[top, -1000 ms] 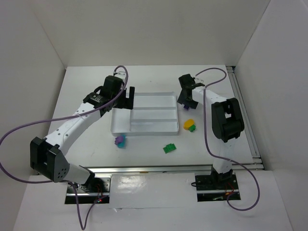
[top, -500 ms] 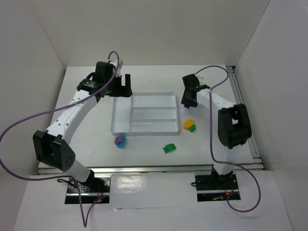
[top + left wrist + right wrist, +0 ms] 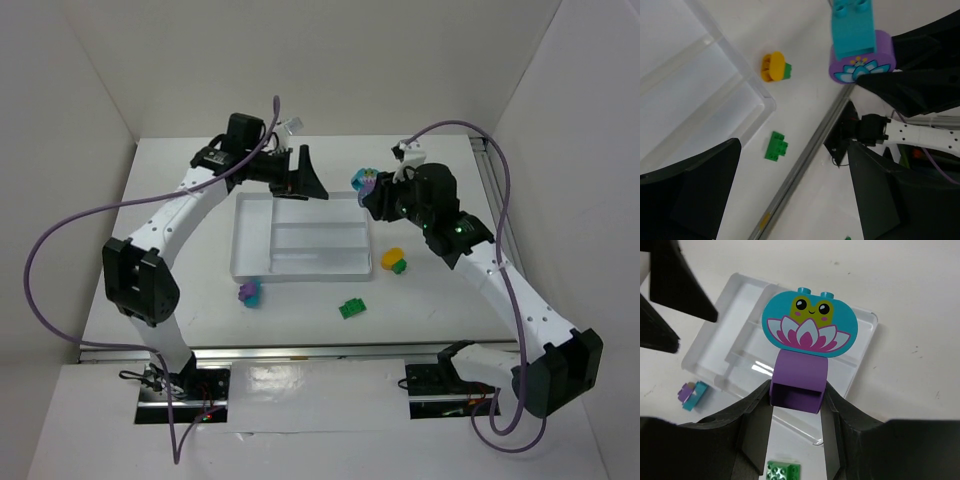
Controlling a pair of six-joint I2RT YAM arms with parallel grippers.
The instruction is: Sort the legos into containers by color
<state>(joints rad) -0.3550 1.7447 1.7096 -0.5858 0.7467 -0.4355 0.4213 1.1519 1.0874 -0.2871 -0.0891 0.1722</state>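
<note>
Right tool (image 3: 797, 402) clamps purple-teal brick (image 3: 809, 322), frog-on-flower print, above far right corner of tray (image 3: 300, 271); left tool (image 3: 303, 180) spread wide, empty, near tray's far edge.

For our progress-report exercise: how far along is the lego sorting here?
Done: nothing; the tray looks empty. In hand: the right gripper holds a purple-and-teal stack raised near its far right corner. Remaining: the yellow-green pair, green brick and purple-teal pair on the table.
</note>
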